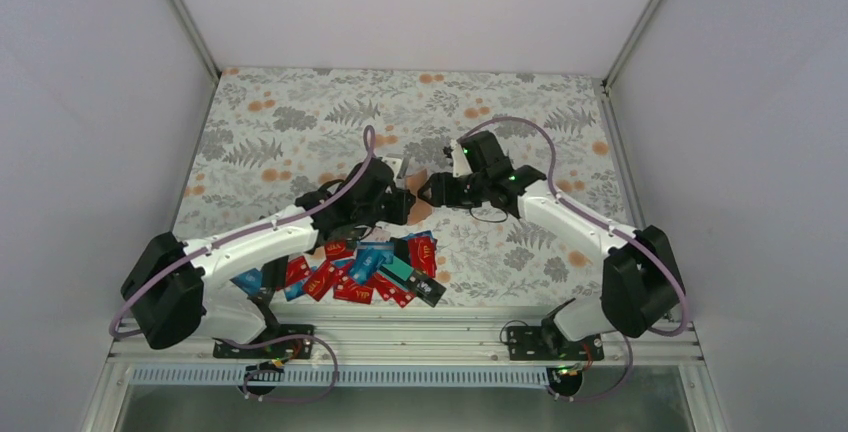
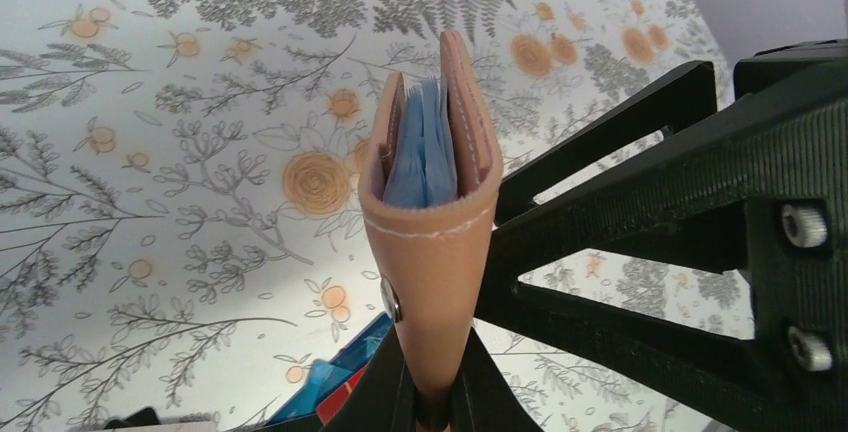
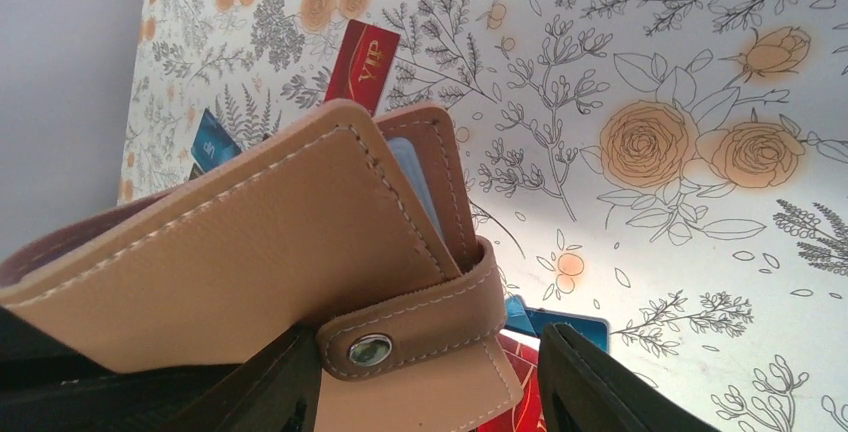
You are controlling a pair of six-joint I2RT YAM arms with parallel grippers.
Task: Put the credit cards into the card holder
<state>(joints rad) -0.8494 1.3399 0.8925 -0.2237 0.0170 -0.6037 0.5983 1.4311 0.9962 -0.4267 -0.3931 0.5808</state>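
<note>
- Left gripper (image 2: 432,397) is clamped on the card holder (image 2: 430,232), held clear of the bench (image 1: 300,122).
- Its long axis lies crosswise to the right gripper (image 3: 430,392), whose part-open jaws straddle the snap strap (image 3: 400,337).
- Credit cards (image 1: 365,270) are piled on the bench, nearer the left gripper.

The bench (image 1: 290,122) is patterned with grey ferns and orange flowers, enclosed by plain white walls (image 1: 400,2) and edged by a metal rail (image 1: 420,344).
</note>
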